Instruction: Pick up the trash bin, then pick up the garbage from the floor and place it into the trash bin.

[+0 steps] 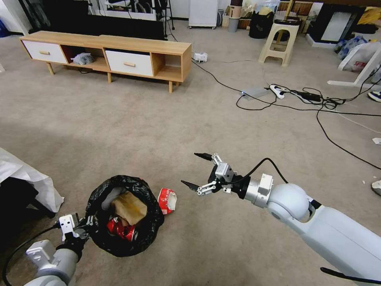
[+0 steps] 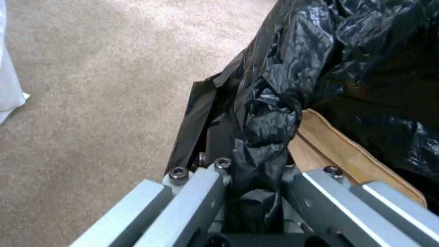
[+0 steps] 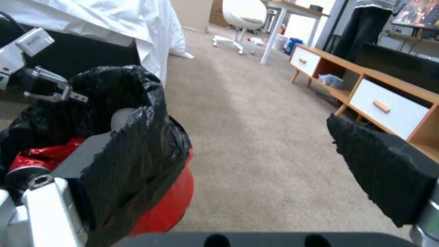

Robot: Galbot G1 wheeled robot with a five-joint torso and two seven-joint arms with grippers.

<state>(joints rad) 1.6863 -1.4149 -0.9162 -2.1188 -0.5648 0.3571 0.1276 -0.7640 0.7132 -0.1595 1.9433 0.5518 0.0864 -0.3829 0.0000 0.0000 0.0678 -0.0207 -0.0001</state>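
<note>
Trash bin (image 1: 123, 216) is held up off the carpet (image 1: 158, 127) at the robot's front left. Its crinkled glossy black liner is folded over the rim, with a crumpled brown paper box (image 1: 129, 206) and a crushed red can (image 1: 119, 229) already inside. A red-white snack wrapper (image 1: 166, 200) lies on the carpet near the bin's right side. Left gripper (image 1: 88, 227) is clamped on the bin's rim, bag plastic bunched between its metal fingers. Right gripper (image 1: 195, 171) hovers wide open and empty, right of the wrapper, its black-padded fingertips (image 3: 384, 171) spread apart. Likely step: grab the wrapper. Best to come down over its puffed middle, pinch it firmly since the foil is thin and slippery, and avoid snagging the liner beside it.
</note>
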